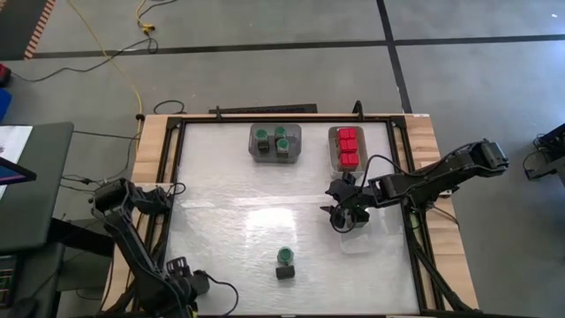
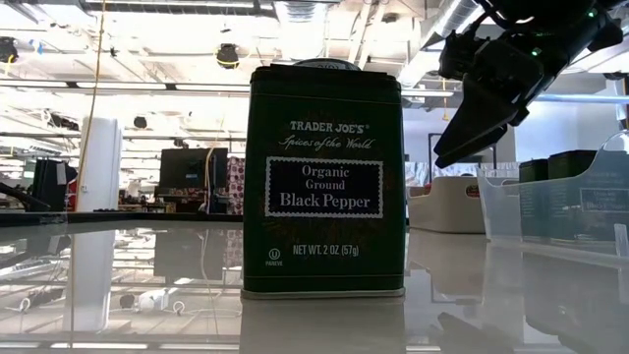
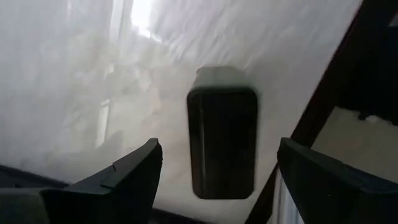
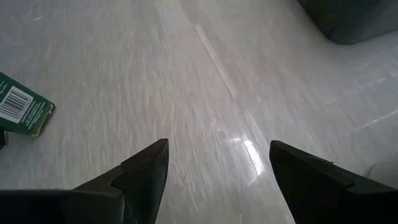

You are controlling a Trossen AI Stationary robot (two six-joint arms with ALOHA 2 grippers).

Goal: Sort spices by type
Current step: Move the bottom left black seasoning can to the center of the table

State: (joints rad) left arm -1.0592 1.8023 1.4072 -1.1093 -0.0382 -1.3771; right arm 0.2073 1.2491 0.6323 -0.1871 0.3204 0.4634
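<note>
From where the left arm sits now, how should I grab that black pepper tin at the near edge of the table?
Grip the black pepper tin across its two broad side walls, coming straight down from above. It stands upright and boxy, with flat parallel faces, and the green-lidded jar sits close behind it. The left gripper is open.

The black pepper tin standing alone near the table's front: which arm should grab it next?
Probably the left. Its open fingers hang near the black rectangular pepper tin, framing it in the wrist view. The right fingers are open too, but farther off.
</note>
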